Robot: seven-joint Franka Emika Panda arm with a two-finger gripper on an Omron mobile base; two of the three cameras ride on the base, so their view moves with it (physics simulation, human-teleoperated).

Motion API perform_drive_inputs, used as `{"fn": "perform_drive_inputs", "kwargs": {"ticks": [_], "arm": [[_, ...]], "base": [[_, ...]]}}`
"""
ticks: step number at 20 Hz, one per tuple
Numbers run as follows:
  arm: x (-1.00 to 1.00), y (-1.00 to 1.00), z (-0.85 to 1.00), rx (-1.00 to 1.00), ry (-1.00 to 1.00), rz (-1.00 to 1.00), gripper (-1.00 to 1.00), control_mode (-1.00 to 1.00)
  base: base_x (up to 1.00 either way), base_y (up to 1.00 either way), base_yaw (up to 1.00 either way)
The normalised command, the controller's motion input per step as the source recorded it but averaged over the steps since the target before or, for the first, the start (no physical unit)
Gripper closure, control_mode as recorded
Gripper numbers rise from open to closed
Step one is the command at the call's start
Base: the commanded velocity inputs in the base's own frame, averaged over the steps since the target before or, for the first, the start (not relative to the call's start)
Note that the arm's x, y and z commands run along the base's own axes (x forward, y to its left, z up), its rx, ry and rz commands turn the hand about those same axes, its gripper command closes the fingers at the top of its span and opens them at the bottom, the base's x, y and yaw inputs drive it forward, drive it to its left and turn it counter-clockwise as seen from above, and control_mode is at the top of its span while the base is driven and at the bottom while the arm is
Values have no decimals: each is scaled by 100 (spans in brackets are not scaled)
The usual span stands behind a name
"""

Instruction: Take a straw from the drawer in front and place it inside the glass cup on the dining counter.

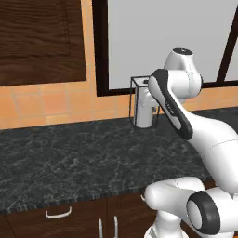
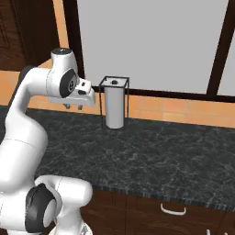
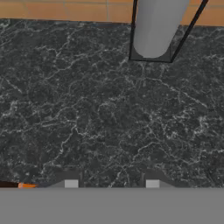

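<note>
Hand view: both dark fingertips standing apart, bare stone between them, nothing pinched; gripper spread and looking down onto the dark grey speckled granite countertop. Further along that view, towards its top, a paper towel roll, pale grey, upright inside a thin black wire holder, its foot resting on the stone. Behind the holder, a band of orange tile backsplash along the top edge. At the lower left edge, a small dark and orange sliver, too little to identify.

Right base view: gripper hanging fingers-down from the white wrist, above the countertop and apart from it, just left of the paper towel roll and not touching the holder. Beyond, orange tiles beneath a large window with a dark frame. Below the counter's front edge, to the right of the arm, a dark-brown drawer front, shut, with one curved silver handle; long axis parallel to the counter edge.

Left base view: arm folded across the right side, elbow covering part of the wire holder at the back of the countertop. Upper left, a dark wooden wall cabinet. Under the counter edge, left of the arm, another shut dark-brown front with a curved silver handle, again lying along the edge; beside it two upright bar handles. Whether the two curved-handled fronts are one drawer: cannot tell.
</note>
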Motion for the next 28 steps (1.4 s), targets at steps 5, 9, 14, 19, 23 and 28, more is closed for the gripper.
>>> {"fn": "perform_drive_inputs", "kwargs": {"ticks": [5,9,14,19,23,28], "arm": [[0,0,0,0,0,0,-100,100],[0,0,0,0,0,0,-100,100],[0,0,0,0,0,0,-100,100],[0,0,0,0,0,0,-100,100],[0,0,0,0,0,0,-100,100],[0,0,0,0,0,0,-100,100]], "base": [[-33,-3,0],[-75,-49,22],[-1,-70,57],[0,-62,68],[-4,-59,68],[-30,-58,62]]}}
